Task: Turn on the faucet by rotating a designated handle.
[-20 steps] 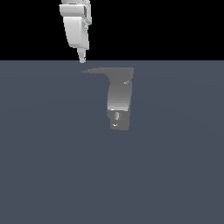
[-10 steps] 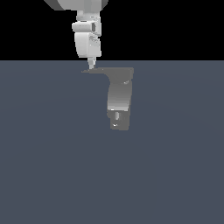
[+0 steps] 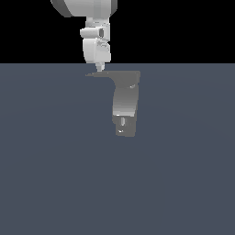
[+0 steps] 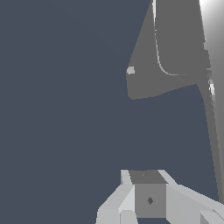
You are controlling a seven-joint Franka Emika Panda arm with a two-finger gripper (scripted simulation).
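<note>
The faucet is a grey curved upright column with a slotted blocky lower end, in the middle of the exterior view. Its handle, a thin flat dark-grey lever, sticks out from the top toward the exterior view's left and tapers to a point. My gripper hangs from above, shut and empty, its tip right above the handle near the pointed end. I cannot tell if it touches. In the wrist view the handle lies beyond my gripper, with the bright faucet body beside it.
The faucet stands on a flat dark blue-grey floor. Nothing else shows on it. The white arm comes down from above the handle.
My gripper has moved toward the exterior view's right and down, from off the handle's pointed end to right above the handle. The faucet and handle have not moved.
</note>
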